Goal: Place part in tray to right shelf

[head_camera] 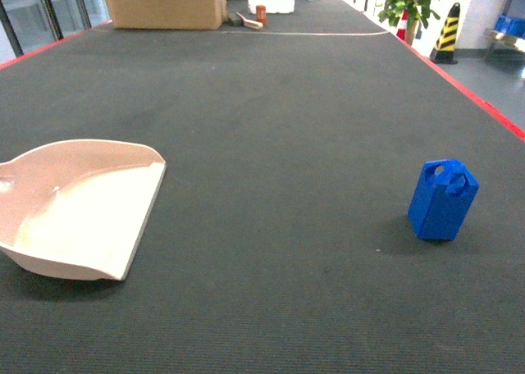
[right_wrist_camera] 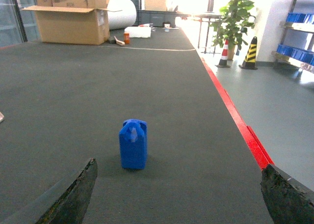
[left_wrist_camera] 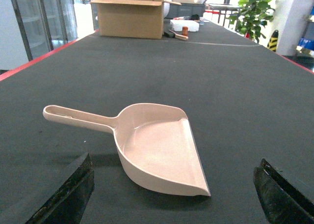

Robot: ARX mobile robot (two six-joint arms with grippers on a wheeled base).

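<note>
One part (head_camera: 443, 200) stands upright, one tray (head_camera: 78, 206) well apart — both grippers' fingers (left_wrist_camera: 68, 194) spread.

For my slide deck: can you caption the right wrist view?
Open right gripper facing the upright blue part on the dark mat, red edge strip alongside.

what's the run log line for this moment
part: upright on mat, right | tray: empty, left | left claw: open | right claw: open

Blue part (head_camera: 443, 200) upright, well apart from empty beige tray (head_camera: 74, 206).
</note>
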